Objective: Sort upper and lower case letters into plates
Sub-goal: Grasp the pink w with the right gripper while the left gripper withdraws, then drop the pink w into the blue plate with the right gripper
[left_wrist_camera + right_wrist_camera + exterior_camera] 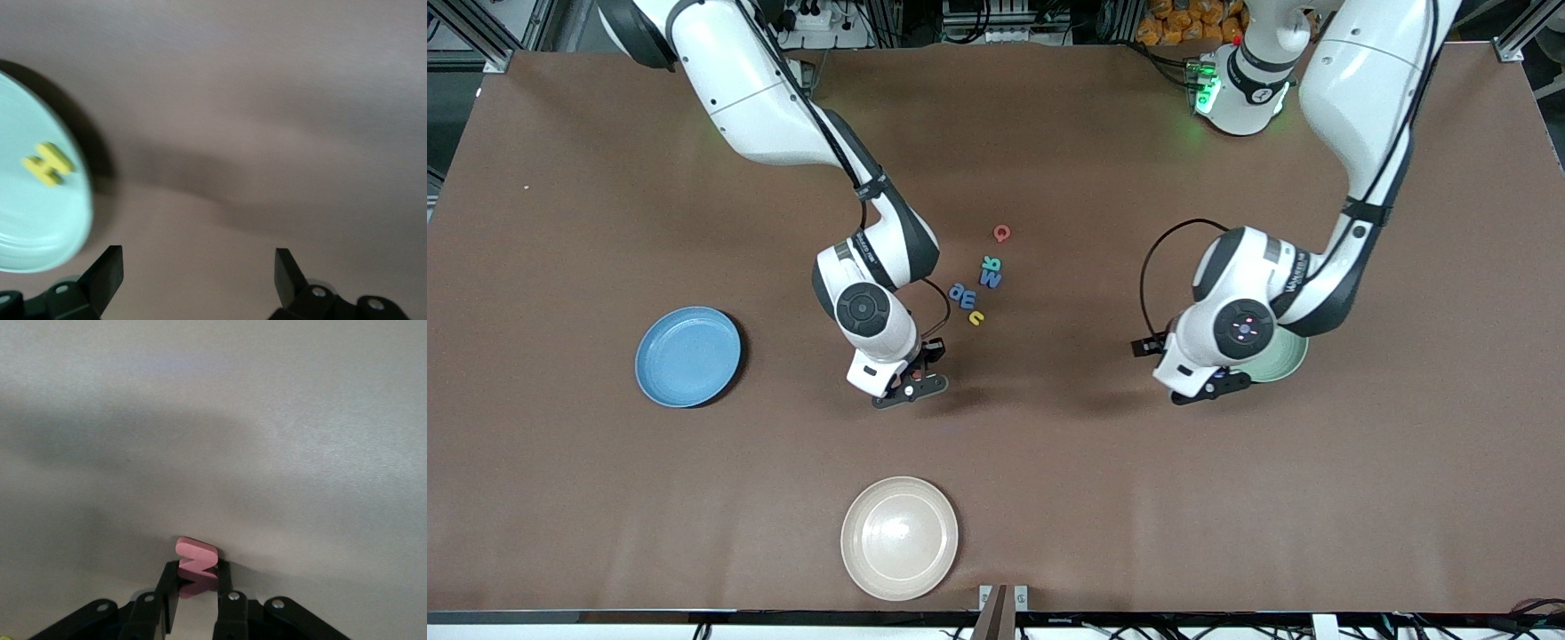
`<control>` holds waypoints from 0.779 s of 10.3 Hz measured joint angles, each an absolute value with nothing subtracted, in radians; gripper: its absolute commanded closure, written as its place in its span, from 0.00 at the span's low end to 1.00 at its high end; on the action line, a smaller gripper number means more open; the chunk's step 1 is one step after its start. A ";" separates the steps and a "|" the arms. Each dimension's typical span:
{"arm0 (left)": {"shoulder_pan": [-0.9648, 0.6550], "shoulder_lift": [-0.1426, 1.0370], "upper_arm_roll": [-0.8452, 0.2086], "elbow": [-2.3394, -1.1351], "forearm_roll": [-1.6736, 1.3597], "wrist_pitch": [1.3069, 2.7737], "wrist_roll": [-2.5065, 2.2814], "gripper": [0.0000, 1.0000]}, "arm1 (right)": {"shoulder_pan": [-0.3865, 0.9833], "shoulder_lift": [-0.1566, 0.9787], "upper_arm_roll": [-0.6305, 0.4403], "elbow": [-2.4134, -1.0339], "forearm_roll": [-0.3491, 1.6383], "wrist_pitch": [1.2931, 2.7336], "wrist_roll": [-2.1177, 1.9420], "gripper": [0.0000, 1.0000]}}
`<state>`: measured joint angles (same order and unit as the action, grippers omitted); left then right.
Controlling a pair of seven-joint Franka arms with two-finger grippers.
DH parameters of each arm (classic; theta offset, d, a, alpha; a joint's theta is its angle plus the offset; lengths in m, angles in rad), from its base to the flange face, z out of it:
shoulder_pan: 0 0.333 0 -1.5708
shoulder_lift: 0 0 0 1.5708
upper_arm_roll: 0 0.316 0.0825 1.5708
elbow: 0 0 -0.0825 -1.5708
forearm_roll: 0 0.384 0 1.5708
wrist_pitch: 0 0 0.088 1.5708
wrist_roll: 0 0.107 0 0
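The right gripper is down at the brown surface, its jaws closed on a pink letter, at a spot nearer the front camera than a loose cluster of letters: a red one, a teal one, blue ones and a yellow one. The blue plate lies toward the right arm's end of the surface. The left gripper hovers just beside the mint green plate, jaws wide apart and holding nothing; a yellow letter lies in that plate. A cream plate sits nearest the front camera.
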<state>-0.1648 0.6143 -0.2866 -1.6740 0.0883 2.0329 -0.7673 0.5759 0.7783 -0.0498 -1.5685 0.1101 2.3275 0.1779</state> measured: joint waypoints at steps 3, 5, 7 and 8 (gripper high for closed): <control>-0.245 0.668 -0.288 -1.638 0.083 2.113 -0.969 0.00 | 0.525 0.731 -0.089 -1.562 0.110 2.280 0.166 1.00; -0.306 0.702 -0.287 -1.612 0.083 2.155 -1.080 0.00 | 0.430 0.668 -0.093 -1.561 0.110 2.199 0.113 1.00; -0.371 0.727 -0.286 -1.574 0.083 2.184 -1.204 0.00 | 0.318 0.611 -0.095 -1.579 0.101 2.126 0.036 1.00; -0.409 0.734 -0.282 -1.559 0.083 2.201 -1.263 0.00 | 0.271 0.586 -0.096 -1.615 0.085 2.122 -0.028 1.00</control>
<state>-0.4091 0.7336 -0.2817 -1.5592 0.0832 2.2012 -1.2635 0.2714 0.5864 -0.0955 -1.6147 0.0853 2.1215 -0.0277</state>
